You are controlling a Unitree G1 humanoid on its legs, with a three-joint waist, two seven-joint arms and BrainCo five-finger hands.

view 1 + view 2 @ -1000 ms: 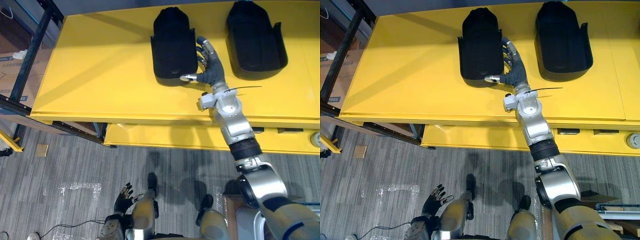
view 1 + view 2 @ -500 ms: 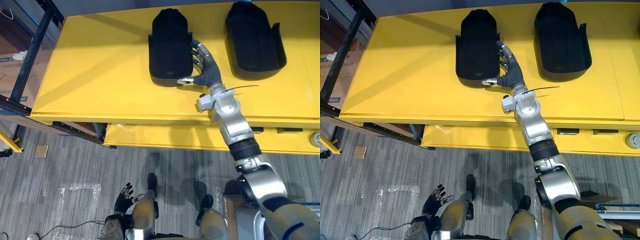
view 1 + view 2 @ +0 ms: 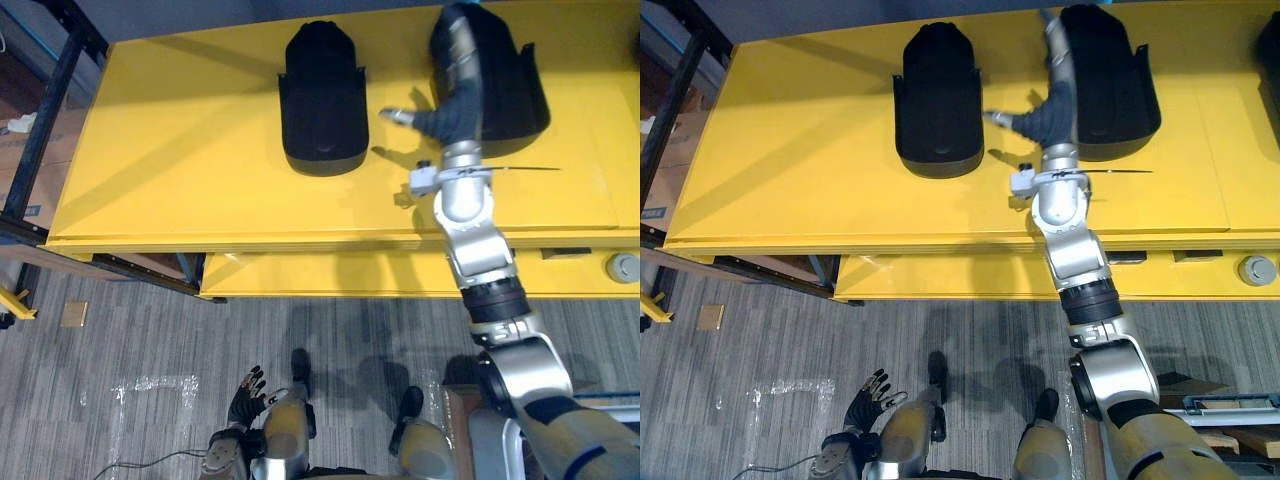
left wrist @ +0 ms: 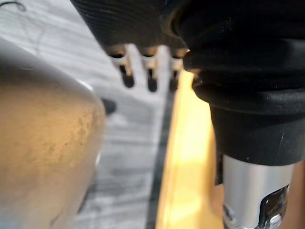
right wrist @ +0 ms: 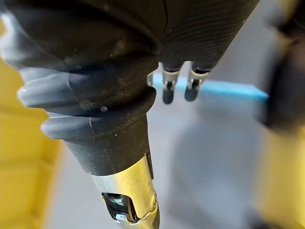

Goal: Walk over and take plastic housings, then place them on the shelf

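Two black plastic housings lie on the yellow shelf top [image 3: 190, 150]: one left of centre [image 3: 320, 95], the other to its right [image 3: 505, 75]. My right hand [image 3: 452, 105] is open between them. Its fingers point straight up along the left rim of the right housing, and its thumb [image 3: 395, 117] sticks out toward the left housing without touching it. The right wrist view shows straight fingers [image 5: 178, 88] holding nothing. My left hand [image 3: 245, 388] hangs low over the floor, fingers spread and empty; they also show in the left wrist view [image 4: 138, 71].
A lower yellow ledge [image 3: 330, 275] juts out under the shelf top, with a grey round knob [image 3: 622, 267] at its right end. A dark metal rack frame [image 3: 40, 130] stands at the left. Grey carpet floor [image 3: 150, 340] lies below.
My right hand has come off the left housing's right side and swung right and up, fingers now straight beside the right housing. The whole picture has shifted slightly left.
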